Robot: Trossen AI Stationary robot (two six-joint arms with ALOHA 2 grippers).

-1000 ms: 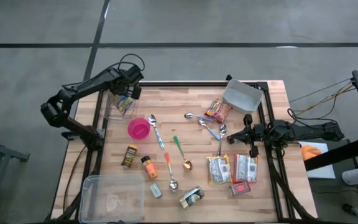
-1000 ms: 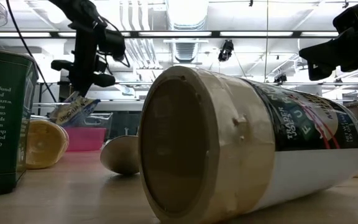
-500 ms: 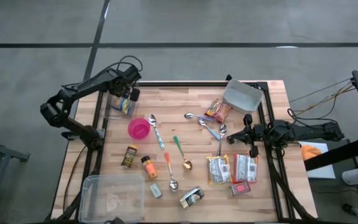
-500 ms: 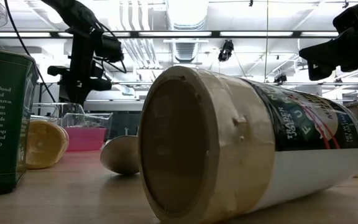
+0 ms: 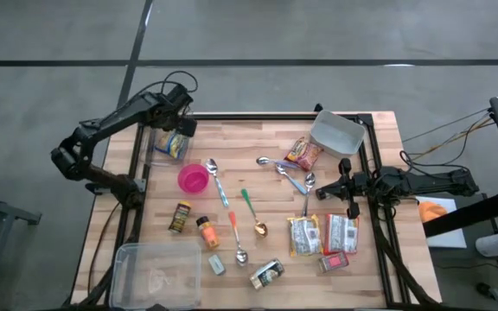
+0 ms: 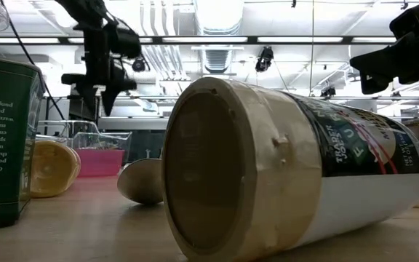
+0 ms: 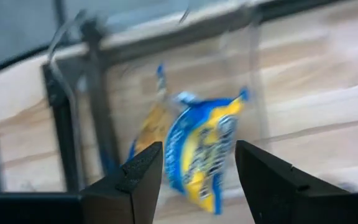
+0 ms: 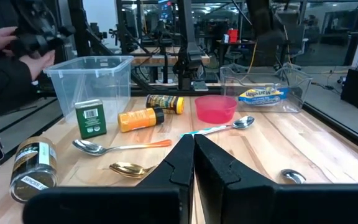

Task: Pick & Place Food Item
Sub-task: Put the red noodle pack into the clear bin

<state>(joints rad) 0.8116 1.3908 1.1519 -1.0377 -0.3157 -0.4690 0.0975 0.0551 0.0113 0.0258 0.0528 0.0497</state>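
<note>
Left end effector (image 5: 178,126): you see it from above at the far left corner of the wooden counter (image 5: 258,177), over the clear plastic bin (image 5: 168,145). Your left wrist view alone shows the two dark fingers (image 7: 140,177) spread apart with nothing between them.
Food item: the blue and yellow snack packet (image 7: 202,152) lies inside that clear bin, below the parted fingers and free of them. From above you get only a small blue and yellow patch in the bin; the right wrist view shows it lying flat behind the bin's clear wall (image 8: 263,94).
Low view: you see the left end effector (image 6: 99,86) hanging above the bin, but the packet is hidden there. A big toppled jar with a tan lid (image 6: 297,171) fills the foreground.
Right end effector (image 5: 346,188): it waits at the counter's right edge, fingers clenched on nothing, as your right wrist view shows.
Nearby: a pink bowl (image 5: 193,179) sits just beside the bin, and spoons (image 5: 216,179) lie across the middle of the counter.
Room: only the right wrist view shows a person's dark sleeve (image 8: 2,74) beyond the counter.
</note>
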